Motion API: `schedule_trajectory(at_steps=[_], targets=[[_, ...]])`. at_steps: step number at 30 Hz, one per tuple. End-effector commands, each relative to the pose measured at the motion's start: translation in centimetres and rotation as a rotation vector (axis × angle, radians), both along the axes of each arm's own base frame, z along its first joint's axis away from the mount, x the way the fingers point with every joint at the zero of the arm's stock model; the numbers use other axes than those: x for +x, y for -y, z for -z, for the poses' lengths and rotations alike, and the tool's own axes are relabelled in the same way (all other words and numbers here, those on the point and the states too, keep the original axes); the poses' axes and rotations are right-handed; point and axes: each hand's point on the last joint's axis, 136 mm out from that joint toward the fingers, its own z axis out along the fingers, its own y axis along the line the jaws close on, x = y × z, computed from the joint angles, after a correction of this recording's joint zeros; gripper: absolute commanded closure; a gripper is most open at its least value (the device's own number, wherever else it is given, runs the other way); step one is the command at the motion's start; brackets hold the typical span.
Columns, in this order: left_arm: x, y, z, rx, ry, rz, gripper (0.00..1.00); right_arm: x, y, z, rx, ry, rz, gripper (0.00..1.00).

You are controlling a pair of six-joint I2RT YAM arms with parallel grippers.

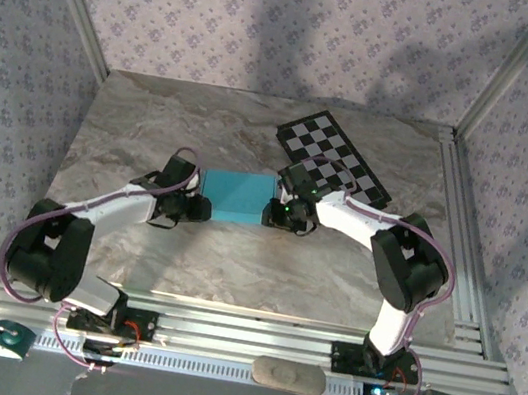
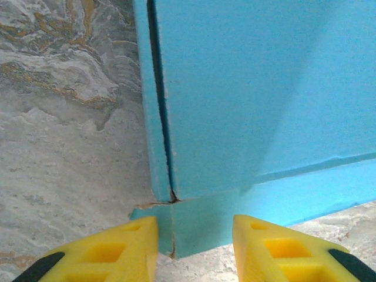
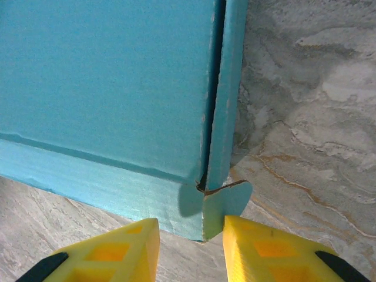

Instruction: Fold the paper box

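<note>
Crosswise, paper box (image 1: 236,196), long axis left-right, between part-open left tool (image 2: 194,222) and right tool (image 3: 190,222).

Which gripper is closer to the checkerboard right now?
Right. The right gripper sits at the paper box's right end, just near of the checkerboard. The left gripper is at the box's left end, with the whole box between it and the checkerboard.

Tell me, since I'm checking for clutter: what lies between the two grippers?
In the top view, the paper box, turquoise face up, lies between the left gripper and the right gripper, one at each end.
</note>
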Motion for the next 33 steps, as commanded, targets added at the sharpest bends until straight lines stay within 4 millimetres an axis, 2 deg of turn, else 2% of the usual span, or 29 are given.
schedule_trajectory(at_steps=[1,15,33], targets=[[-0.2,0.8,-0.6,-0.039,0.007,0.011,0.61,-0.2,0.1,0.6,-0.035,-0.019,-0.006,0.65],[-0.4,1.5,-0.4,-0.057,-0.005,0.013,0.63,-0.3,-0.7,0.3,0.025,-0.034,0.0,0.69],[-0.4,2.0,-1.1,-0.135,-0.031,-0.034,0.69,-0.2,-0.1,0.4,0.027,-0.052,-0.003,0.76]])
